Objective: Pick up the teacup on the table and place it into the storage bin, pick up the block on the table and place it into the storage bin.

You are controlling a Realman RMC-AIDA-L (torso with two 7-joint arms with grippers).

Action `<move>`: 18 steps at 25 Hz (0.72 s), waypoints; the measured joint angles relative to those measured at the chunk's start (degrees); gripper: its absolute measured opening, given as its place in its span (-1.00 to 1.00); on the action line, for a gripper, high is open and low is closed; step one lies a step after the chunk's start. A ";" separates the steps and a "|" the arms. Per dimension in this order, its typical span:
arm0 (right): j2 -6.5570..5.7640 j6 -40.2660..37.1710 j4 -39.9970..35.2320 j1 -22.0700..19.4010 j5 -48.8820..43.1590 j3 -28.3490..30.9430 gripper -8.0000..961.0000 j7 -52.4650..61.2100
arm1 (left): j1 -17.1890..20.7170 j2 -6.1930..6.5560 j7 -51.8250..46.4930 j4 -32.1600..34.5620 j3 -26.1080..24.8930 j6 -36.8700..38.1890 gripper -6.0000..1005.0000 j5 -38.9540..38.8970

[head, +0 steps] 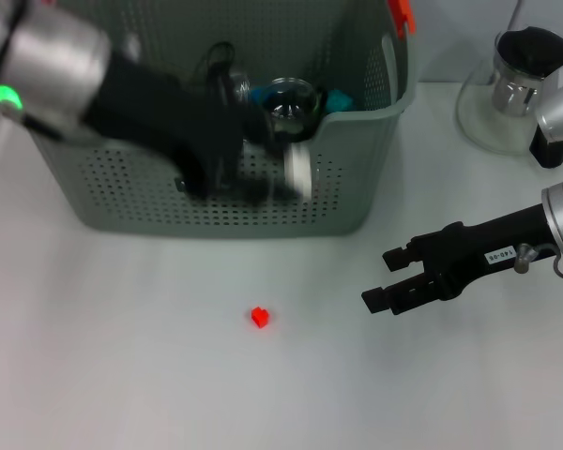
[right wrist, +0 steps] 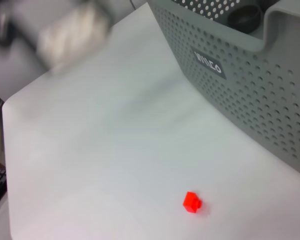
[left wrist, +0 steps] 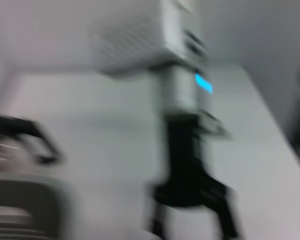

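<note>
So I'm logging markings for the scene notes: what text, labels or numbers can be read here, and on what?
Black label on the storage bin: white lettering, roughly "WISCO", not sharp enough to be sure.
White sticker on the right arm, behind the right end effector: small dark print, too small to read.
Red block: no text.
Left end effector: blurred, no text visible.

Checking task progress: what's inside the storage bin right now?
Inside the storage bin, the head view shows a clear glass teacup at the near wall and something teal beside it. The left gripper, blurred, covers much of the interior. The red block sits outside on the table.
</note>
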 joint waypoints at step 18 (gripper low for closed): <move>-0.02 -1.39 -0.03 -0.45 -0.07 -0.50 0.92 -1.86 | -3.22 6.72 -20.58 -18.43 -1.66 -42.83 -0.17 -5.42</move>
